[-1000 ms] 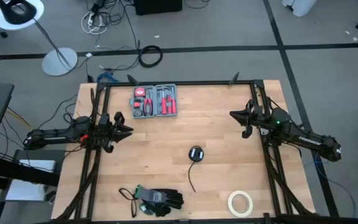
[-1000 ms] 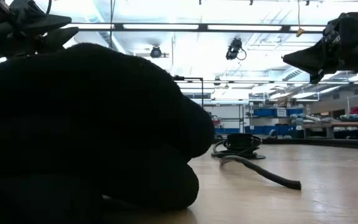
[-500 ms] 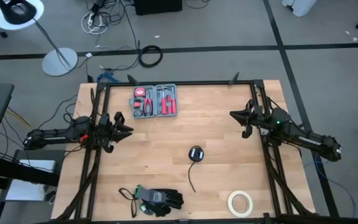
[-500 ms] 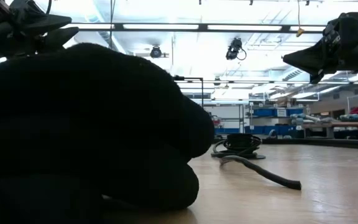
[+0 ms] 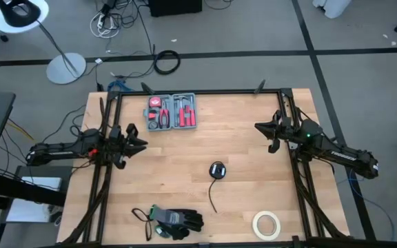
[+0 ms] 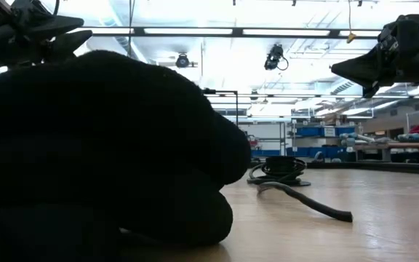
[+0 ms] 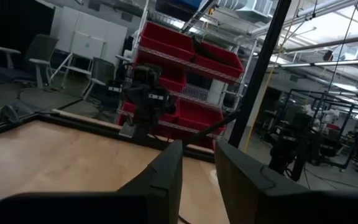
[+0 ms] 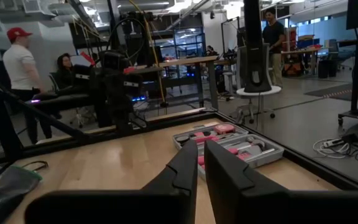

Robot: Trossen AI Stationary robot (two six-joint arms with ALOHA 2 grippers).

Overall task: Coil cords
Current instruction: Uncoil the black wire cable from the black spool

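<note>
The thin black cord [image 5: 217, 169] lies on the wooden table right of centre as a small round coil, its loose tail [image 5: 212, 200] trailing toward the near edge. In the low view the coil [image 6: 282, 169] rests flat with the tail [image 6: 315, 206] snaking forward. My left gripper [image 5: 142, 143] hovers at the table's left edge, pointing level toward the right, with a small gap between its fingers [image 7: 166, 171]. My right gripper [image 5: 258, 127] hovers at the right edge, pointing left, its fingers [image 8: 188, 165] nearly together. Both are far from the cord and hold nothing.
A grey tray of red-handled tools [image 5: 171, 112] sits at the far side. Black gloves [image 5: 176, 221] lie at the near edge and fill the left of the low view [image 6: 100, 160]. A tape roll [image 5: 267, 224] lies near right. People stand in the room beyond [image 8: 20, 62].
</note>
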